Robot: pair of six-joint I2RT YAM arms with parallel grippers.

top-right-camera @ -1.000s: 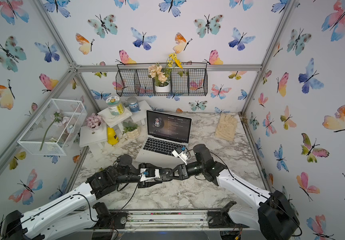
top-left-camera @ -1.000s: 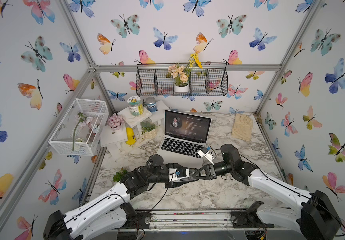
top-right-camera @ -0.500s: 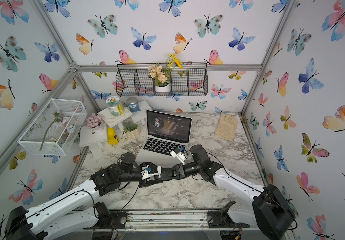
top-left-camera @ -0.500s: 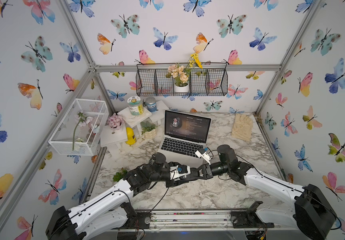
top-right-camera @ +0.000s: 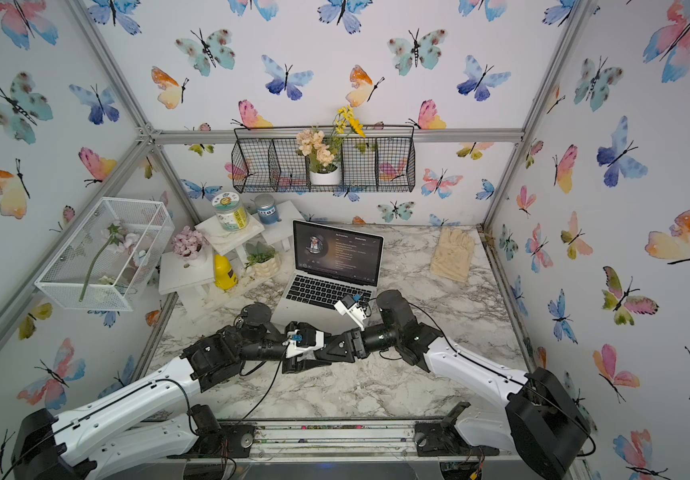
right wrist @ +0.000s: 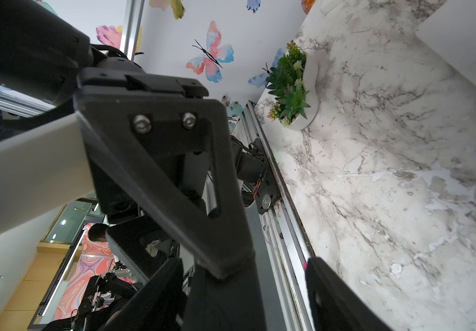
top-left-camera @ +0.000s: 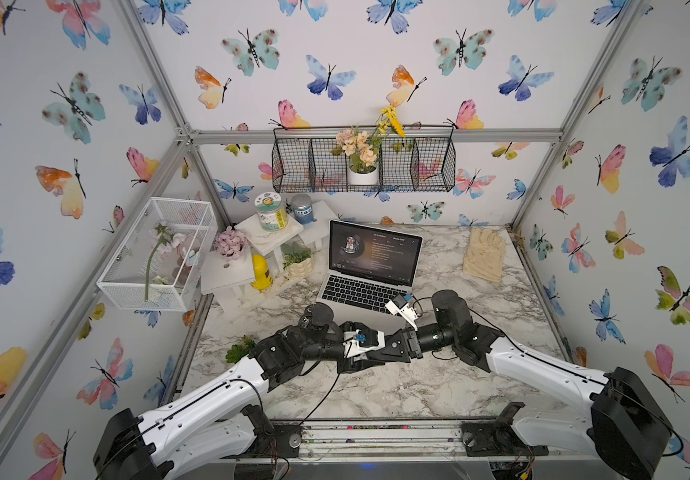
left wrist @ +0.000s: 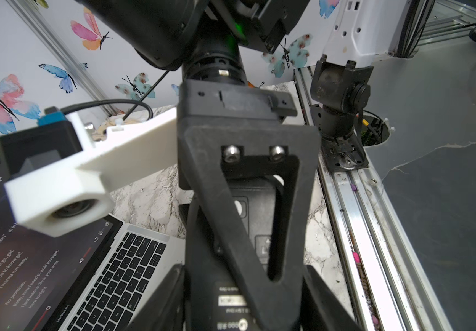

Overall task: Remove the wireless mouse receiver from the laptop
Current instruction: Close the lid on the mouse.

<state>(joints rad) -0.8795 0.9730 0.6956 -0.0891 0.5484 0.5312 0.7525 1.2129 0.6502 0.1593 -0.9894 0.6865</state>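
Observation:
The laptop [top-left-camera: 370,266] [top-right-camera: 335,266] stands open at the back middle of the table, its dark screen lit. In front of it the two grippers meet tip to tip. My left gripper [top-left-camera: 366,362] [left wrist: 245,301] is shut on a black mouse [left wrist: 232,301] that shows a labelled underside. My right gripper [top-left-camera: 385,352] [right wrist: 244,286] is open, its fingers [left wrist: 245,200] lying over the mouse. The wireless mouse receiver is hidden. The right wrist camera covers the laptop's front right corner in both top views.
A succulent in a white pot [top-left-camera: 240,348] [right wrist: 294,86] sits left of the left arm. White stands with jars and a yellow bottle [top-left-camera: 261,272] fill the back left. Pale gloves [top-left-camera: 484,253] lie at the back right. A metal rail [top-left-camera: 376,428] runs along the front edge.
The right gripper's jaws have spread apart, and the right arm has drawn in toward the left one. The left gripper keeps its hold on the mouse.

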